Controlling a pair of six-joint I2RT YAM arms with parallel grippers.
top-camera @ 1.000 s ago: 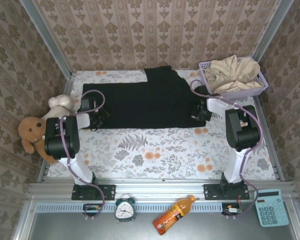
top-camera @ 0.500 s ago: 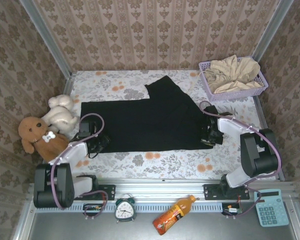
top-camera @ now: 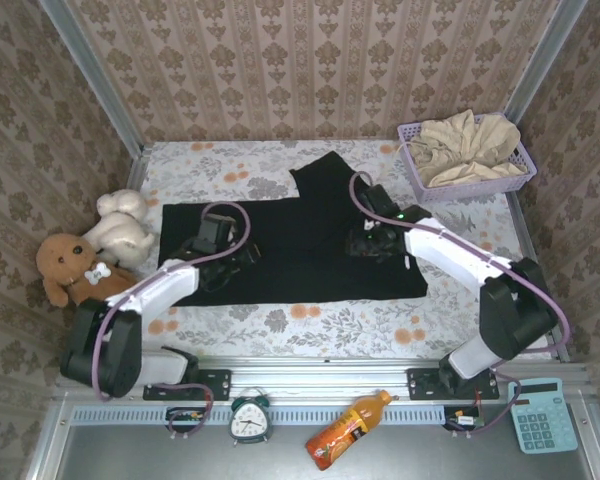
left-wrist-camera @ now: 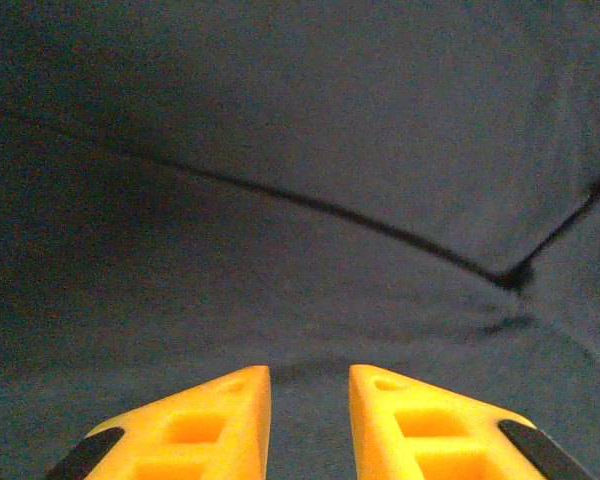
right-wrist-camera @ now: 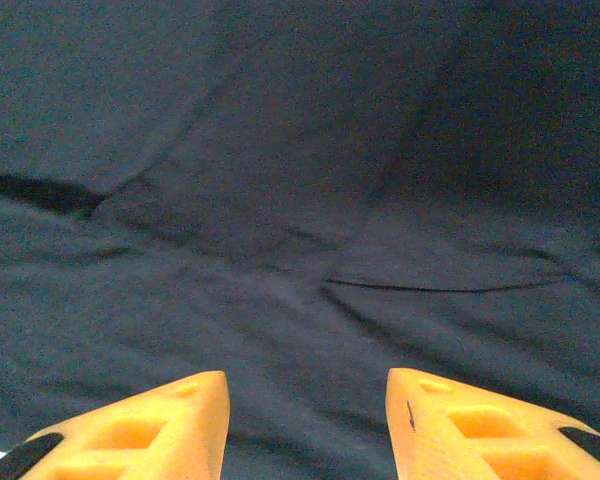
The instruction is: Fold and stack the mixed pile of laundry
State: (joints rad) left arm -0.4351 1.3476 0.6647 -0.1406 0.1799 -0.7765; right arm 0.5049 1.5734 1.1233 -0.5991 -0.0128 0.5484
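Releasing the pulled-flat shirt [top-camera: 300,265], left claw [left-wrist-camera: 308,372] narrow at nine o'clock, right claw [right-wrist-camera: 306,375] wider at three, both empty; folding comes next.

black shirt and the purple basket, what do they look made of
Shirt: soft matte fabric, probably cotton knit; it lies limp with shallow creases and folds. Basket: probably rigid plastic, lavender; its walls are an open mesh that holds its shape.
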